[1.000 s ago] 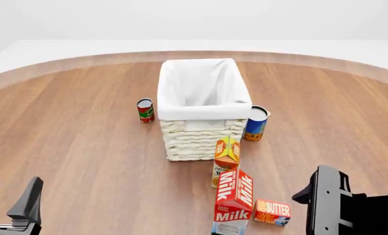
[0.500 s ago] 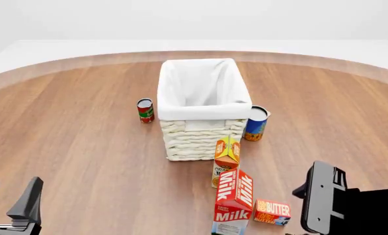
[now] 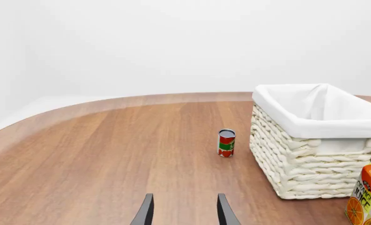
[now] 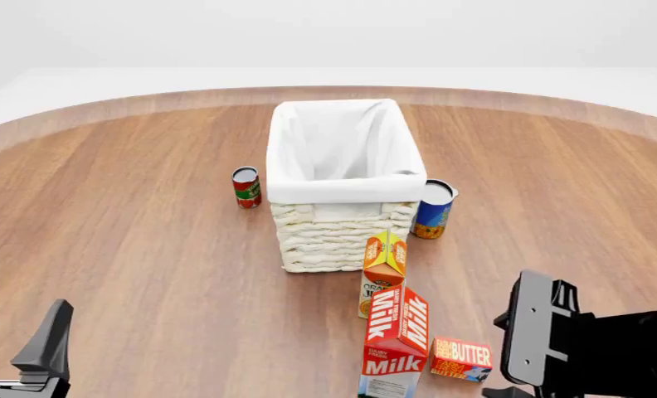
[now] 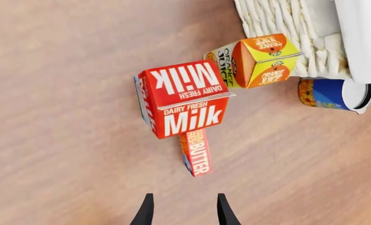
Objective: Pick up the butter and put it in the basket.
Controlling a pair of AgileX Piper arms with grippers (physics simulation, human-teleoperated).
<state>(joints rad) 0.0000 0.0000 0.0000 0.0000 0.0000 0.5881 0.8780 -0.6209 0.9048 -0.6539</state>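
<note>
We are looking at the butter [image 4: 461, 359] lying flat on the wooden worktop [image 4: 129, 240], just beside the milk carton [image 4: 395, 342] on its right as the front view shows it, and well short of the basket [image 4: 343, 184]. From the right wrist view the butter [image 5: 196, 152] is showing its long red and orange face with the white lettering, one end tucked against the base of the milk carton [image 5: 182, 98].

Taking the milk carton as our landmark, the orange juice carton [image 4: 383, 272] is standing directly behind it, between it and the basket's near wall. The basket is sitting farther back again, its white cloth lining folded over the rim. A blue can [image 4: 433, 209] is standing behind and to the right of the milk carton, close by the basket's right near corner, and a red can [image 4: 245, 187] is standing behind and to the left, apart from the basket's left side.

Our right pincer [image 5: 183, 212] is hovering above the worktop near the butter, its fingers parted and gripping nothing. Our left pincer [image 3: 183, 213] is waiting far to the left of the milk carton, fingers likewise spread apart and empty, pointing toward the red can [image 3: 226, 143].
</note>
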